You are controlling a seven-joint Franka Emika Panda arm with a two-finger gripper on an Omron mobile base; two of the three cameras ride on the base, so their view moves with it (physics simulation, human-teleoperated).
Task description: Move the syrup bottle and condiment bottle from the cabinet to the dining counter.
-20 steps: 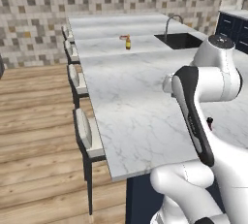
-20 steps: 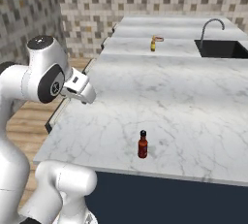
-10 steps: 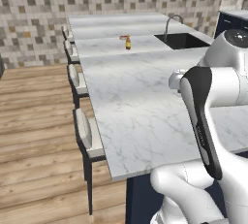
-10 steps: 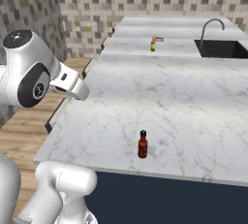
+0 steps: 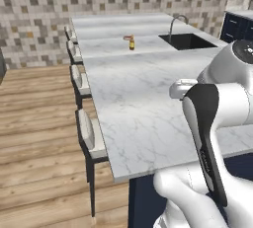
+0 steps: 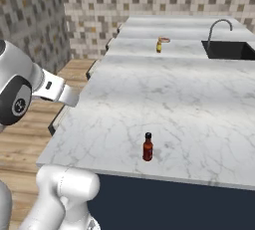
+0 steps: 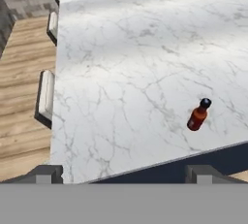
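Standing clear | my gripper (image 7: 124, 172) was spread wide, empty | condiment bottle (image 7: 198, 114) upright on dining counter (image 7: 121, 72), ahead-right of my fingertips | next: fetch syrup bottle from cabinet, I judged

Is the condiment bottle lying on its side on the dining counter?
No, the condiment bottle stands upright on the dining counter, black cap up, near its front edge.

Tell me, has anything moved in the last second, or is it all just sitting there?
Only the arm has moved: in the right base view it has swung further left, away from the condiment bottle. The open gripper holds nothing. The bottle stays upright on the dining counter, and the small yellow bottle stays put near the sink.
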